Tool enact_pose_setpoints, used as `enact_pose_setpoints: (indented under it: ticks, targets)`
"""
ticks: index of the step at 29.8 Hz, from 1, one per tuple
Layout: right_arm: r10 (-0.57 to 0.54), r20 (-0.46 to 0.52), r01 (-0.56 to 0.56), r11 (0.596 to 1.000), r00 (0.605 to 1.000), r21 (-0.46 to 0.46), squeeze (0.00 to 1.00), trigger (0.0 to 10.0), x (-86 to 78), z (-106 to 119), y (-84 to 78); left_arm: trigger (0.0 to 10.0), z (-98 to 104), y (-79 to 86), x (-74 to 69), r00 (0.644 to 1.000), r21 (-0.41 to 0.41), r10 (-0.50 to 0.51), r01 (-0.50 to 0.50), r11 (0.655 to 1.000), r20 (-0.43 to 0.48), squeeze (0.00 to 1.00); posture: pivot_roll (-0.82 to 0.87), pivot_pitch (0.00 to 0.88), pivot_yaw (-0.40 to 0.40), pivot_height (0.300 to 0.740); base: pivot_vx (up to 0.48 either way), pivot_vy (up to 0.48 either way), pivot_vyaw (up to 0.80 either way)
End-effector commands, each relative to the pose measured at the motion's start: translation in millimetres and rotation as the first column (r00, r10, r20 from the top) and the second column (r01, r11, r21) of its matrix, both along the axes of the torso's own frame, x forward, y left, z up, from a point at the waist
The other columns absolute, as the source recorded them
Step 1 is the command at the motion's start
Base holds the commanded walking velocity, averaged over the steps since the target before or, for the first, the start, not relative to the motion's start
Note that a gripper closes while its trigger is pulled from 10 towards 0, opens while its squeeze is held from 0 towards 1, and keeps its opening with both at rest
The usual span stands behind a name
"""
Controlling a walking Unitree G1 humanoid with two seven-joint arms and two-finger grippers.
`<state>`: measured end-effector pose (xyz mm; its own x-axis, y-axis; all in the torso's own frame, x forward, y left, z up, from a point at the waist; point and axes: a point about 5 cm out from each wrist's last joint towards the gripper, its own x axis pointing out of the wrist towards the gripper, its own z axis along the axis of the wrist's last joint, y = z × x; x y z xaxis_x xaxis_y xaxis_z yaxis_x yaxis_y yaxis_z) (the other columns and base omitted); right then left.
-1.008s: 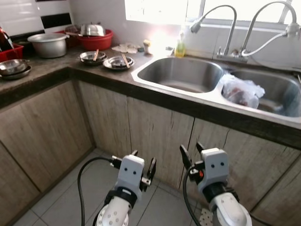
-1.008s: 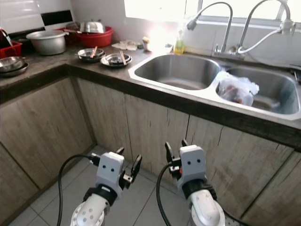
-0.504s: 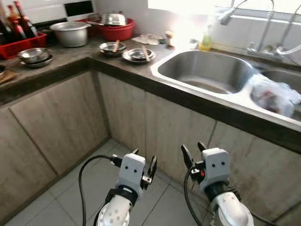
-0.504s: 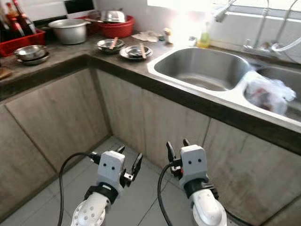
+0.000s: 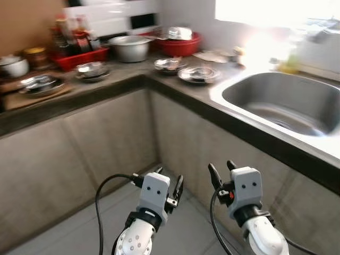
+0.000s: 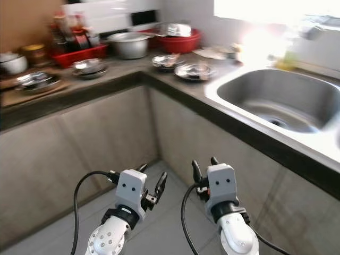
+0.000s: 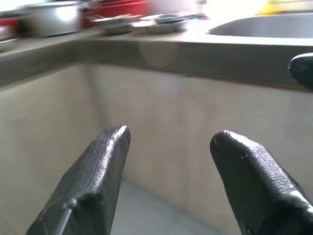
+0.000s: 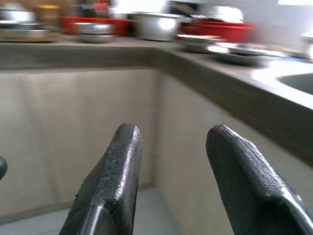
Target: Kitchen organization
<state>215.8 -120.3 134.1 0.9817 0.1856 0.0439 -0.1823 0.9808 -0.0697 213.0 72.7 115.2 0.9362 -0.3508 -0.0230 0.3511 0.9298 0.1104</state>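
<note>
Before me runs a dark stone L-shaped table (image 5: 106,87) over pale wood-grain cabinet doors (image 5: 111,141), turning a corner toward a shiny stainless steel sink basin (image 5: 284,103) on my right, lit hard by the window above. Along the back of the table stand a red plastic basin (image 5: 180,45) with metal ware in it, a grey aluminium pot (image 5: 129,48), and a red plastic tray (image 5: 79,56) holding bottles. Nearer the front edge lie several shallow round steel dishes (image 5: 199,74), some stacked, their contents blurred. Below, the floor is grey tile (image 5: 79,228).

My left end effector (image 5: 169,183) hangs low in front of the cabinets, its fingers (image 7: 98,171) spread wide, holding and touching nothing. My right end effector (image 5: 222,172) sits just beside it, its fingers (image 8: 115,176) equally wide apart and empty.
</note>
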Motion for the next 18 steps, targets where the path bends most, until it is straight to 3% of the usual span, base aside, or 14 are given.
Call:
enact_pose_setpoints:
  ticks: [1,18]
  targets:
    - [0.022,0.009,-0.022,1.000,1.000,0.010,0.00,10.0,0.8,2.2,6.5,10.0,-2.3,5.5,1.1,1.000,0.019,0.017,-0.017,1.000,-0.004,0.00,0.10,0.000,-0.029,0.740,0.307,0.000,0.80]
    - [0.025,0.022,-0.026,1.000,0.999,0.006,0.00,10.0,5.2,3.5,8.2,10.0,-2.2,4.6,3.4,1.000,0.023,0.013,-0.013,1.000,0.001,0.00,0.11,0.000,-0.032,0.740,0.307,0.000,0.80]
